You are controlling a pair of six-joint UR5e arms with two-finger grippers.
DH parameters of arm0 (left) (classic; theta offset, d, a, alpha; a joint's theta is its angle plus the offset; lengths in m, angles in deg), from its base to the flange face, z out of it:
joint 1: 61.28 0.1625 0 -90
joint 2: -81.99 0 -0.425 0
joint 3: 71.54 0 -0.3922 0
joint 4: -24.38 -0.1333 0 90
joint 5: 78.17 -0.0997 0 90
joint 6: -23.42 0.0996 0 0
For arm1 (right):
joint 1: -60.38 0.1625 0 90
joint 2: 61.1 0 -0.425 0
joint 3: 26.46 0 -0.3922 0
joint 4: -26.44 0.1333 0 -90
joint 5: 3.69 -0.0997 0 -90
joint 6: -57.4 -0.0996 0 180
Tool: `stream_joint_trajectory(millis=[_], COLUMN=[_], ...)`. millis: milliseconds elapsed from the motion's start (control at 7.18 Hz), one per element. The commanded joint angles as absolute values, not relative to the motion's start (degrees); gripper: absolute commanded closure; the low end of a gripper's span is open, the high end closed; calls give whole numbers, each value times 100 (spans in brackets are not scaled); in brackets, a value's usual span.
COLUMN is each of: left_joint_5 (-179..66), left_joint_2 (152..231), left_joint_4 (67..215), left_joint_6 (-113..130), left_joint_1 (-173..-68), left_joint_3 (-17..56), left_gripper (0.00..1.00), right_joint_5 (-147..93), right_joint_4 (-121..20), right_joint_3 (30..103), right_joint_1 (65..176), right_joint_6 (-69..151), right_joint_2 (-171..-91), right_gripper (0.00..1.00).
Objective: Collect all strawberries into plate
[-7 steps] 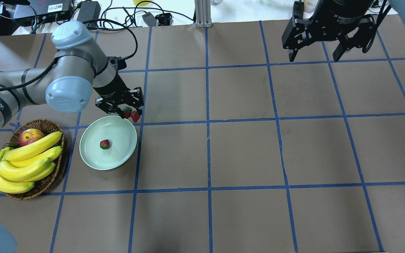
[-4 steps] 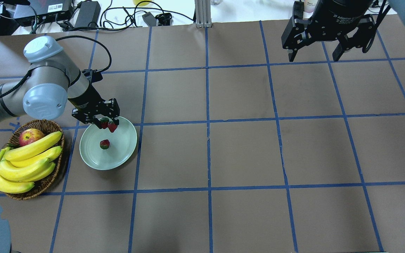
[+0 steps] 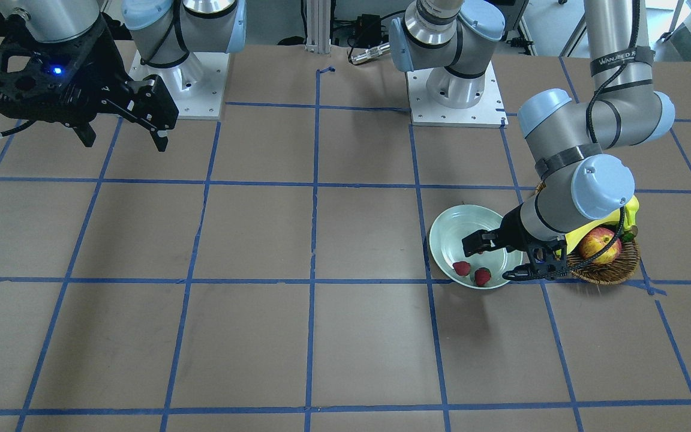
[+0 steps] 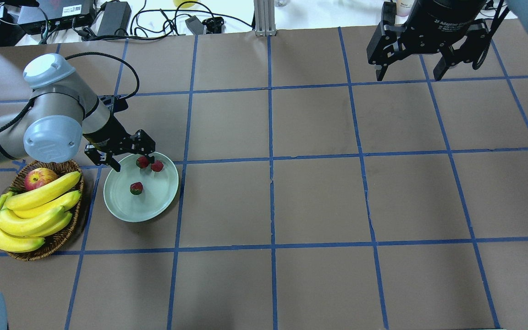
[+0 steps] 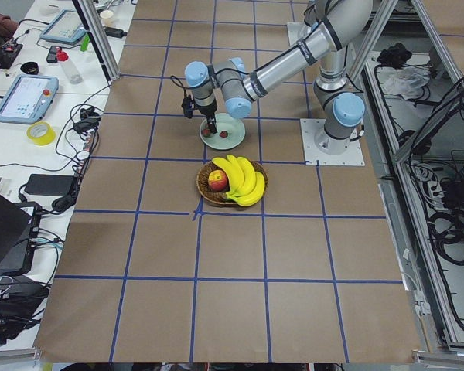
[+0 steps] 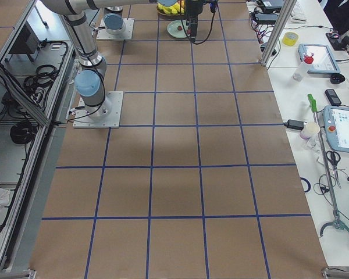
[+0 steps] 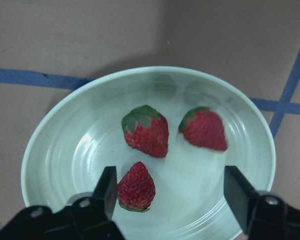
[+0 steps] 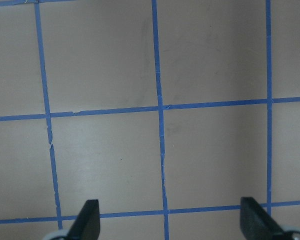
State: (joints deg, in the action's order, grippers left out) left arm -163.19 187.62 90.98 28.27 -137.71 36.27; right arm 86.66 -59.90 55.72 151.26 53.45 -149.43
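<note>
All three strawberries lie in the pale mint-green plate (image 4: 150, 207): one near the middle (image 4: 136, 188) and two by the far rim (image 4: 142, 161) (image 4: 156, 166). The left wrist view shows all three (image 7: 146, 131) (image 7: 205, 129) (image 7: 136, 186) lying free on the plate (image 7: 65, 150). My left gripper (image 4: 132, 158) hovers open just over the plate's far rim, holding nothing; it also shows in the left wrist view (image 7: 171, 175). In the front view, two strawberries (image 3: 461, 268) (image 3: 482, 276) show next to it. My right gripper (image 4: 409, 73) is open and empty, high at the far right.
A brown wicker basket (image 4: 64, 238) with several bananas (image 4: 35, 211) and a red-yellow apple (image 4: 39, 178) stands just left of the plate, under my left forearm. Cables and power bricks (image 4: 115, 13) lie beyond the table's far edge.
My left gripper carried two strawberries leftward from beside the plate to over it, then opened. The two berries now lie in the plate. The right arm has not moved.
</note>
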Motion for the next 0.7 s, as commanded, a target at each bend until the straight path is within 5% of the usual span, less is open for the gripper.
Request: stream_joint_trajectory(millis=[0,557], left_joint_5=[-16334,-16641], left_joint_2=[18274,17333], left_joint_4=[10210,10980], left_joint_6=[2642,2606], left_joint_1=[-13827,-14142], left_joint_3=[2958,2198], left_gripper=[0,0], right_joint_5=[8666,8666], right_joint_4=[-5996,-6022], right_joint_3=[5572,5572], right_joint_1=[15126,15126], right_joint_6=[5345,5284], right_joint_2=[-14943,-14942], right_gripper=[0,0])
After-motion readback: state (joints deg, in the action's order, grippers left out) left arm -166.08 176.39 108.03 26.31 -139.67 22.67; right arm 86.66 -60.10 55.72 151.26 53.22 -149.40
